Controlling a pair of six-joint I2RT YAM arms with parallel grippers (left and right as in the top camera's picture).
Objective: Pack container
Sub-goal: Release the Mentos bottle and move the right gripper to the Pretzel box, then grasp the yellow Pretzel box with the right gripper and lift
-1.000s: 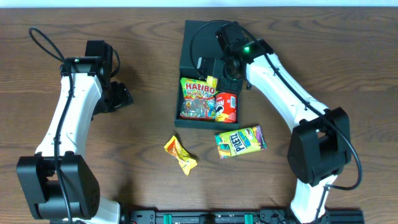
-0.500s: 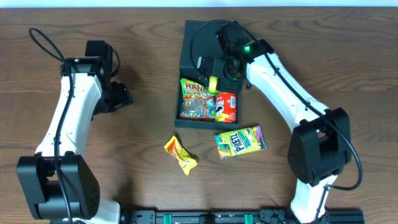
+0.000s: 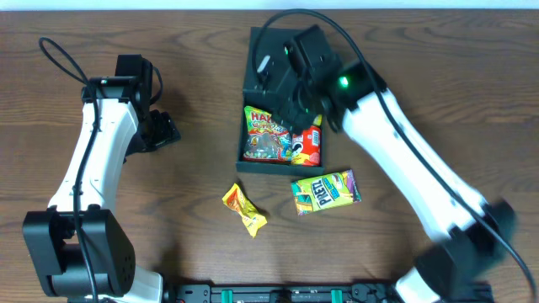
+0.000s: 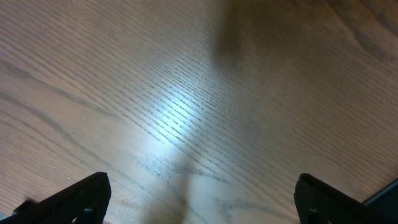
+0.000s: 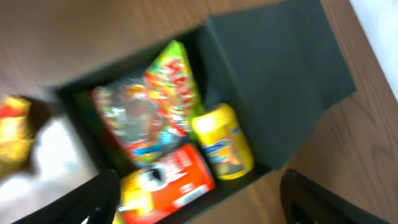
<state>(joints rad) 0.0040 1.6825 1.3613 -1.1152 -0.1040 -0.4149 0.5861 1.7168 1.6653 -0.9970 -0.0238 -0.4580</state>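
Note:
The container (image 3: 279, 167) is a dark square box with its flap lid (image 5: 273, 74) laid open at the back. Inside lie a Haribo bag (image 3: 265, 135), a red can (image 3: 309, 145) and, in the right wrist view, a small yellow can (image 5: 224, 142) next to the red can (image 5: 169, 183). My right gripper (image 3: 293, 108) hovers over the box's back half, blurred. Its jaws (image 5: 199, 208) stand open and hold nothing. Far to the left, my left gripper (image 3: 160, 130) is open over bare wood (image 4: 202, 202).
A crumpled yellow wrapper (image 3: 244, 210) and a green and yellow candy packet (image 3: 326, 190) lie on the table in front of the box. The wooden table (image 3: 194, 84) stretches between the left arm and the box.
The right gripper has opened and let the yellow can go into the box, and the arm has lifted and swung. The left arm has not moved.

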